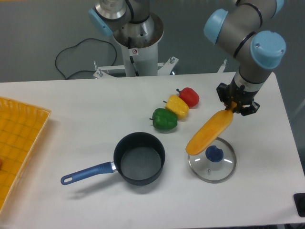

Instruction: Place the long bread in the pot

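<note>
A robotics lab: pedestal-mounted arm (248,43), white table (71,105), toy peppers (175,109).

The long bread (210,132) hides part of the glass lid (212,161); its upper end hides the jaws.

pot (139,159) mouth open, peppers (174,109) behind it

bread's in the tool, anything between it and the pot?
Nothing visible blocks the way. The long bread hangs tilted from the tool above the glass lid. The pot sits open and empty to the lid's left, with bare table between. The three peppers lie farther back.
</note>
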### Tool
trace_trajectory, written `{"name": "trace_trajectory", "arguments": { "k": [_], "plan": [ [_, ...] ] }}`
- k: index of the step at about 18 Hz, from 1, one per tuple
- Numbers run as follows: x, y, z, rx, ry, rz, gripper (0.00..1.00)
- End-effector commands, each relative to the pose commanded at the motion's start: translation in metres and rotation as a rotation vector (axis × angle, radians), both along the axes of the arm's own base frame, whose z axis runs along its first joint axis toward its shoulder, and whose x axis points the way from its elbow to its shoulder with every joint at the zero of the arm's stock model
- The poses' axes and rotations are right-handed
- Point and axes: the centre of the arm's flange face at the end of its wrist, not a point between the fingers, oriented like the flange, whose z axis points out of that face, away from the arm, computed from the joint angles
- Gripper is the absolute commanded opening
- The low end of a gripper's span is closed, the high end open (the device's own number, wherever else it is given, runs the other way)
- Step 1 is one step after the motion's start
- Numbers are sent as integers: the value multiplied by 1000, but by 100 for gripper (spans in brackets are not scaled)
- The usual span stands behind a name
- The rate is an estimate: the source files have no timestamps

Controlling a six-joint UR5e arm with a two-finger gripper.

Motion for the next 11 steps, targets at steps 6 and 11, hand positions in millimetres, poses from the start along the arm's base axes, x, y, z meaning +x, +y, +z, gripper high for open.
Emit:
{"name": "trace_trajectory", "arguments": {
  "k": [6,11],
  "plan": [
    [1,-2,0,-3,0,1,18],
    [6,-3,8,-3,7,6,18]
  ]
}}
